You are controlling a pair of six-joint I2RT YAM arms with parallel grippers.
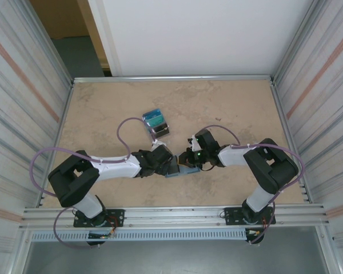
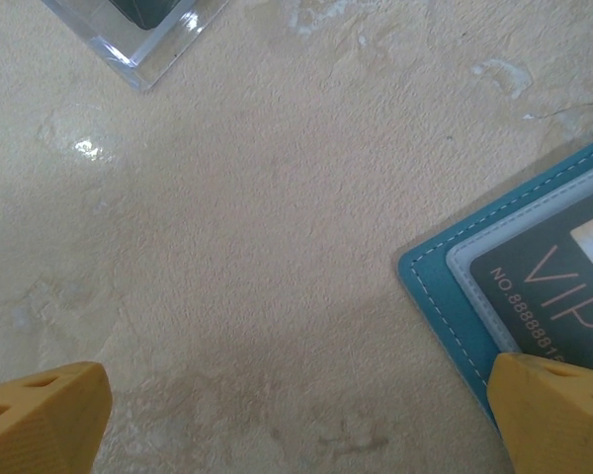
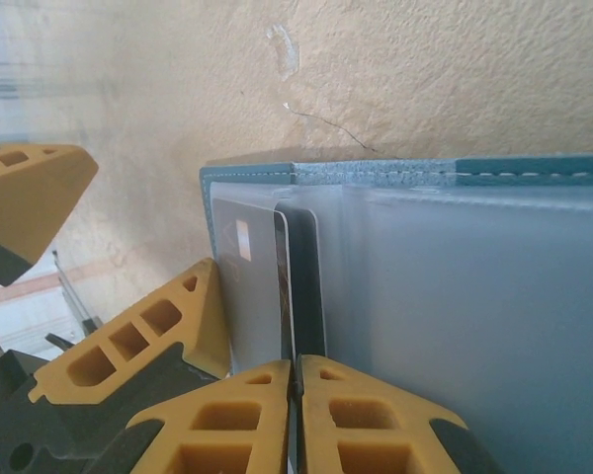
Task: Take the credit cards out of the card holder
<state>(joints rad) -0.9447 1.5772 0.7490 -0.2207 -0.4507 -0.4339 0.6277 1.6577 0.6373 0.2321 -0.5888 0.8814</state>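
Observation:
The teal card holder lies open on the table between both grippers. My right gripper is shut on the near edge of a thin dark credit card, which reaches out over the holder's frosted pocket panels. Beside it, a grey credit card with a chip lies in the left pocket. The same card, printed "VIP", sits in the holder in the left wrist view. My left gripper is open wide, and its right fingertip rests on the holder's corner. From above, the left gripper and right gripper almost meet.
A small clear box holding blue-green cards stands on the table just beyond the left gripper, and its corner shows in the left wrist view. Metal walls enclose the beige tabletop on both sides.

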